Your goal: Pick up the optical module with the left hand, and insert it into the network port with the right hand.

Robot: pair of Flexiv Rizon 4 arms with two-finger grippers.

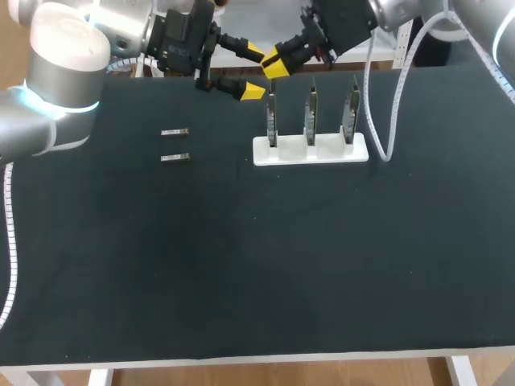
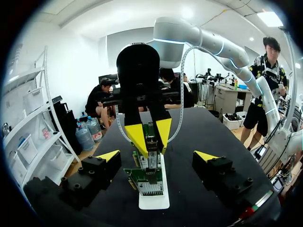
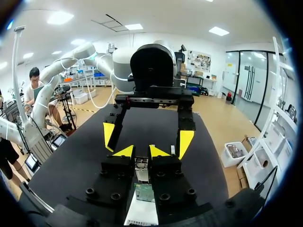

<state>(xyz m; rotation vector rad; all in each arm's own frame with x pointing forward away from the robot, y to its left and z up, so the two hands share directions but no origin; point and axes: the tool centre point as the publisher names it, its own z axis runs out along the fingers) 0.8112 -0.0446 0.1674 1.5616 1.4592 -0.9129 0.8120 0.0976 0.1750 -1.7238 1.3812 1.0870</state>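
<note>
Over the white holder point(image 1: 311, 151), right above its leftmost board point(image 1: 272, 121), the right gripper point(image 1: 274, 64) pinches the optical module point(image 3: 142, 170) between its nearly closed tips. Only the wrist views show that grip plainly. The left gripper point(image 1: 254, 72) hangs just left of it, spread wide and holding nothing. The head view shows two spare modules point(image 1: 175, 133) lying flat, well left of the holder.
</note>
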